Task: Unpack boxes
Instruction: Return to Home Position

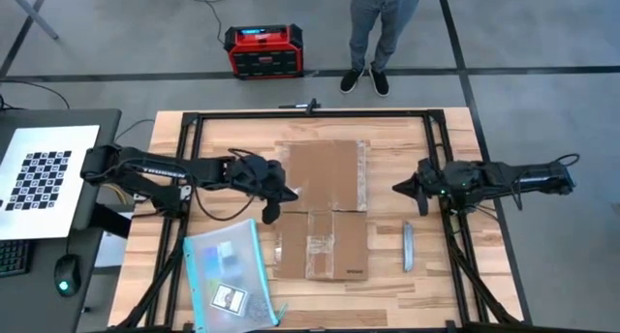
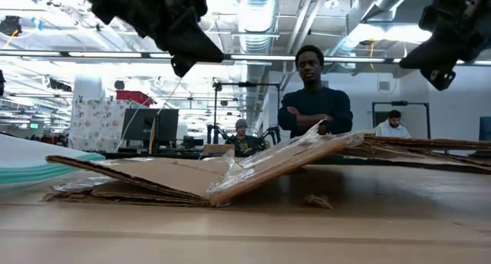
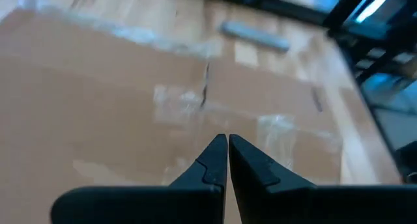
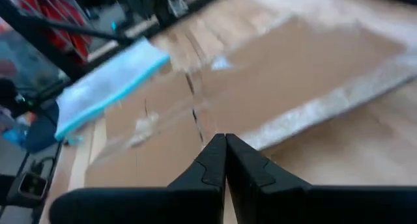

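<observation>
The brown cardboard box (image 1: pixel 325 207) lies opened out flat in the middle of the table, with clear tape strips on it. In the low view one taped flap (image 2: pixel 284 160) slants up off the table. My left gripper (image 1: pixel 293 194) is shut and hovers above the box's left edge (image 3: pixel 117 100), well clear of it in the low view (image 2: pixel 182 63). My right gripper (image 1: pixel 396 189) is shut with nothing in it and hangs in the air just right of the box (image 4: pixel 293 61), high up in the low view (image 2: pixel 439 81).
A clear teal-edged pouch (image 1: pixel 228 275) lies at the near left beside the box. A grey tool (image 1: pixel 408 246) lies on the table to the right of the box. A person (image 1: pixel 380 33) stands past the far edge, beside a red and black case (image 1: pixel 263 50) on the floor.
</observation>
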